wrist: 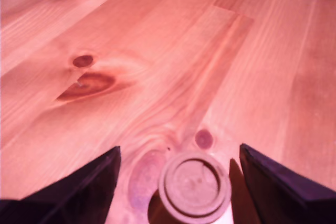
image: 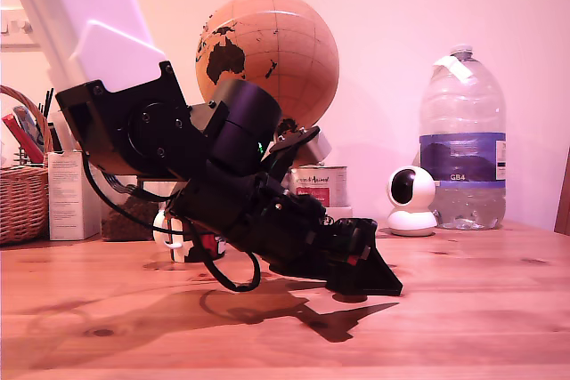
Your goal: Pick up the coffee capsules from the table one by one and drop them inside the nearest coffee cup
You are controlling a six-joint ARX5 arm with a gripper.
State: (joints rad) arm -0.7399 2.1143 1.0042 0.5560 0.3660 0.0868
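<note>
we see the arm bent low over the table (image: 481, 309), its jaws (image: 378, 280) angled down so the tips sit at or just above the wood. in the wrist view the jaws (wrist: 181, 182) are spread wide, released, with a coffee capsule (wrist: 195, 184) standing on the pine between the two dark fingers (wrist: 84, 187), touching neither of them. the capsule shows a round ringed face towards the camera and sits just beside a dark knot in the grain. in the exterior view the capsule is hidden behind the jaws. behind the arm in that view we can make out a white curved piece (image: 166, 236), which may be the handle of the coffee cup, though the arm covers the rest and we cannot be sure. further back stand a globe (image: 285, 46), a labelled metal tin (image: 321, 184), a small white camera (image: 411, 200) and a large water bottle (image: 461, 144) towards the exterior view's right, with a wicker basket (image: 20, 202) and a white carton (image: 73, 193) at its left.
</note>
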